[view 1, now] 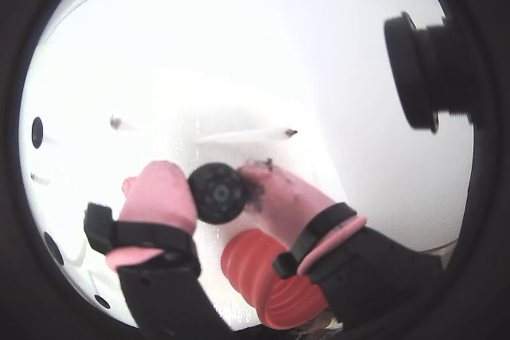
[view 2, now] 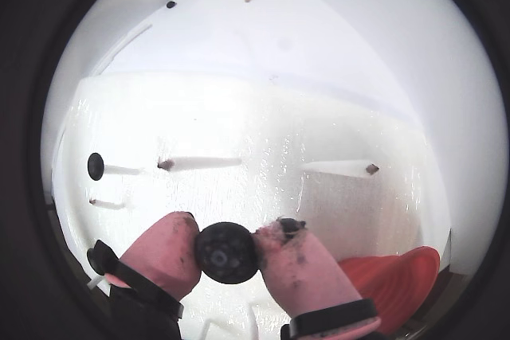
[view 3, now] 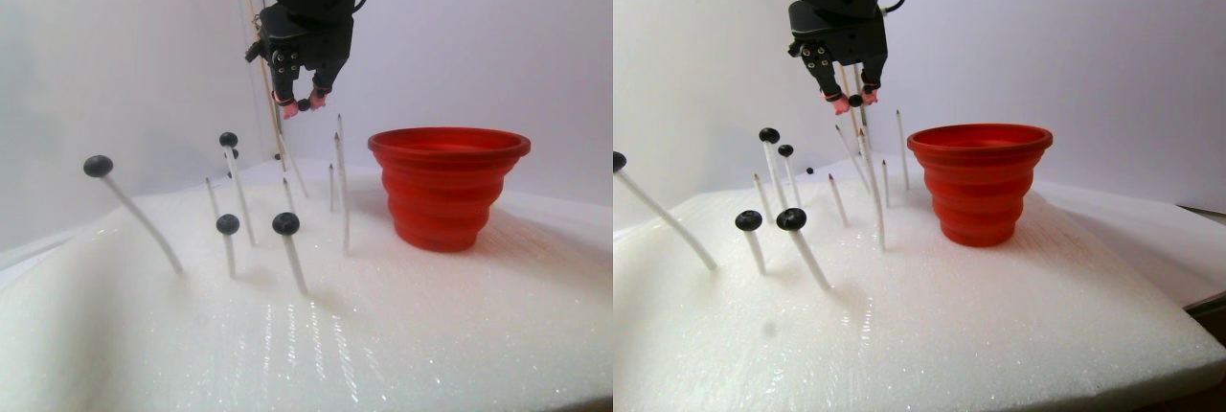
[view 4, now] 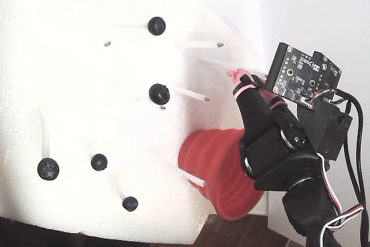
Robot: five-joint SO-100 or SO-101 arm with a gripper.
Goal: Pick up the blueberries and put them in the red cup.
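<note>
Gripper (view 2: 227, 252) — two pink-padded fingers (view 2: 163, 252) closed tight on one berry (view 2: 227, 253), which sat squarely between the tips in both wrist views. The pad on the right in a wrist view carried dark smudges.

Held berry — raised clear of the foam (view 3: 383, 335); in the stereo pair view it hung high above the stick tips, up and to the left of the cup (view 3: 448, 185).

Cup — red, ribbed, upright on the foam with its mouth open to the top. In a wrist view its rim (view 1: 279, 288) lay just below and behind the fingers; in the fixed view it sat under the arm (view 4: 277, 148), partly covered by it.

Remaining berries — black-blue balls on thin white sticks (view 3: 290, 249) pushed into the foam, well apart from the cup. The stereo pair view showed two low ones near the front (view 3: 285, 223), one on a long slanted stick at far left (view 3: 97, 166), and more farther back (view 3: 228, 139). The fixed view showed five on sticks (view 4: 159, 93).

Bare sticks — several with brown tips and no berry stood between the berries and the cup.

Backdrop — plain white wall (view 3: 115, 48) behind the foam.
</note>
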